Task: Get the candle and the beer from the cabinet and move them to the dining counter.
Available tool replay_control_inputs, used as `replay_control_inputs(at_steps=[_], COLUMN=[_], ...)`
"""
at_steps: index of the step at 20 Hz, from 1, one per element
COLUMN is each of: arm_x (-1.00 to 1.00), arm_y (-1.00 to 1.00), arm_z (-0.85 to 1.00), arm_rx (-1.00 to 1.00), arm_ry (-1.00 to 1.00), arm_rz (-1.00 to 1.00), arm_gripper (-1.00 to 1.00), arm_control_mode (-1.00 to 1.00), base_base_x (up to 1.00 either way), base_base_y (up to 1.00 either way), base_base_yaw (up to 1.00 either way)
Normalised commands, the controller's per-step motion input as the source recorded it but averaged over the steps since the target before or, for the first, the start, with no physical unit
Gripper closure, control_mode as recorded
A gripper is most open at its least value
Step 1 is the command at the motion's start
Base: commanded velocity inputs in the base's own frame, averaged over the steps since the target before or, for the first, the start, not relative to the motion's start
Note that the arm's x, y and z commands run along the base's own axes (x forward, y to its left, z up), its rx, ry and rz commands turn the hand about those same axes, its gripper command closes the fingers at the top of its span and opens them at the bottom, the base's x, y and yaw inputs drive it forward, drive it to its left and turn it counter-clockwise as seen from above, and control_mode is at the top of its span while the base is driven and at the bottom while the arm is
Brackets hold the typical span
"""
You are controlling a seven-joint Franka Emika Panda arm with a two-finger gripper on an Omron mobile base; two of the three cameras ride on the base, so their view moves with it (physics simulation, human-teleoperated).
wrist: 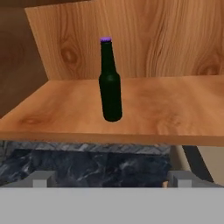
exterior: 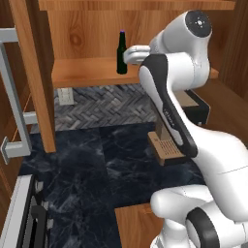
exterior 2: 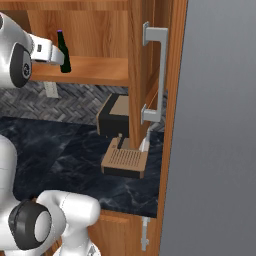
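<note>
One bottle stands alone on the shelf of the open cabinet (exterior: 87, 72): the beer (exterior: 121, 53), dark green with a purple cap, upright and a little back from the shelf's front edge. In the left base view, going left to right, the open left door (exterior: 29, 72) hangs edge-on with its silver bar handle (exterior: 12, 97) facing out, then comes bare shelf, then the beer, then the white arm (exterior: 169, 97) reaching in close beside the bottle. There is free shelf on the bottle's left side up to the door; on its right the arm's wrist crowds it.

In the hand view the beer (wrist: 109, 81) stands near the middle, with wood grain back wall behind and open board on both sides. The shelf's front edge runs across below it, and the two finger tips (wrist: 43, 178) rise far apart at the bottom, one at each side, so the jaws stand wide with nothing between them, short of the shelf edge.

Below the shelf lies the black marble counter (exterior: 97, 164) with a grey herringbone backsplash (exterior: 106, 104) behind it. A coffee machine rests on the counter, its slatted tray in front and its dark body behind. At far right in the right base view, the right door (exterior 2: 150, 75) stands open with its own handle (exterior 2: 157, 75), next to a plain grey wall (exterior 2: 220, 125).
</note>
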Motion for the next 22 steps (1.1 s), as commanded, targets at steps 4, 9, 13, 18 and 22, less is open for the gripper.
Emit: replay_control_inputs(at_steps=[4, 9, 13, 18, 22], arm_x=[0.37, 0.46, 0.37, 0.34, 0.33], arm_y=[0.03, 0.0, 0.01, 0.07, 0.12], arm_z=[-0.12, -0.01, 0.0, -0.09, -0.08], arm_rx=[-0.09, -0.01, 0.02, 0.02, 0.0], arm_ry=[-0.02, -0.03, -0.01, 0.0, 0.0], arm_rz=[0.0, -0.03, -0.01, 0.0, 0.0], arm_gripper=[-1.0, -1.0, -1.0, -1.0, -1.0], arm_control_mode=[-1.0, -1.0, -1.0, -1.0, -1.0], base_base_x=[0.0, 0.0, 0.0, 0.0, 0.0], base_base_y=[0.0, 0.0, 0.0, 0.0, 0.0], base_base_yaw=[0.0, 0.0, 0.0, 0.0, 0.0])
